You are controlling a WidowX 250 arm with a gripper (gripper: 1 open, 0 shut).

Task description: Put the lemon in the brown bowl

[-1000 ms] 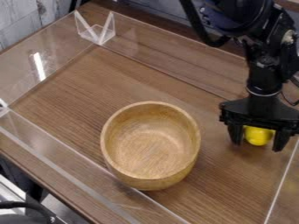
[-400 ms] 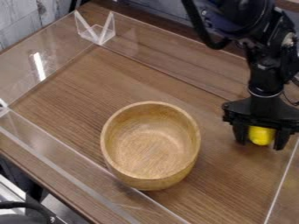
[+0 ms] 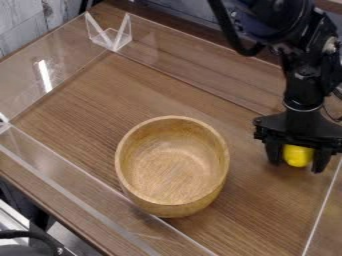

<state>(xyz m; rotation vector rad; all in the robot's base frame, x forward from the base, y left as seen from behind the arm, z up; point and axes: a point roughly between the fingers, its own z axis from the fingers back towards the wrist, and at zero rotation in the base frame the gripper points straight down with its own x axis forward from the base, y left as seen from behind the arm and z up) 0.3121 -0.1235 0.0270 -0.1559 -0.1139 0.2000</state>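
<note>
The lemon (image 3: 294, 155) is a small bright yellow fruit on the wooden table at the right, between the fingers of my black gripper (image 3: 295, 156). The gripper points straight down, its jaws stand on either side of the lemon and look closed against it. The lemon rests at table level. The brown bowl (image 3: 171, 165) is a large round wooden bowl, empty, to the left of the gripper and about a lemon's width from it.
A clear plastic wall (image 3: 80, 60) runs around the table surface. A small clear stand (image 3: 110, 33) sits at the back left. The black arm (image 3: 274, 30) comes down from the upper right.
The gripper has shifted very slightly right and down around the lemon since one second ago. Nothing differs from the last half second.
</note>
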